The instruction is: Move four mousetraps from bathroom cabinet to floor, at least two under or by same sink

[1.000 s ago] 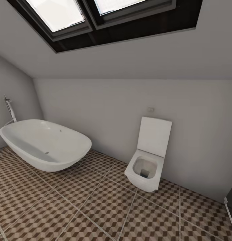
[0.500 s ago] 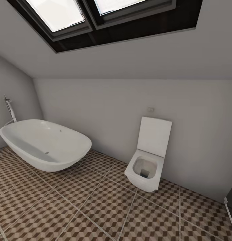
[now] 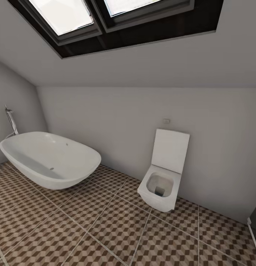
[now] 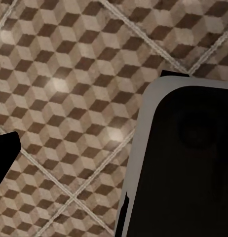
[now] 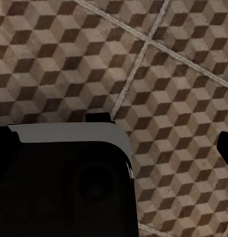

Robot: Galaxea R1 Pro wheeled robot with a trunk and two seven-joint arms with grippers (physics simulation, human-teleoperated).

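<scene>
Claw state: cannot tell for either arm; both wrist cameras are looking down at bare tiled floor (image 4: 69,98) past dark robot bodywork (image 4: 183,168), nothing visibly held. Farther off, the head is facing the tub (image 3: 50,159) and toilet (image 3: 163,177) under the skylights (image 3: 105,18). Likely still searching: traps, cabinet and sink unsighted, so next calls for turning to find the cabinet.

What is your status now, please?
Grippers: state unclear. Head camera faces bathtub and toilet on the bathroom floor. Nothing blocks that floor.
</scene>
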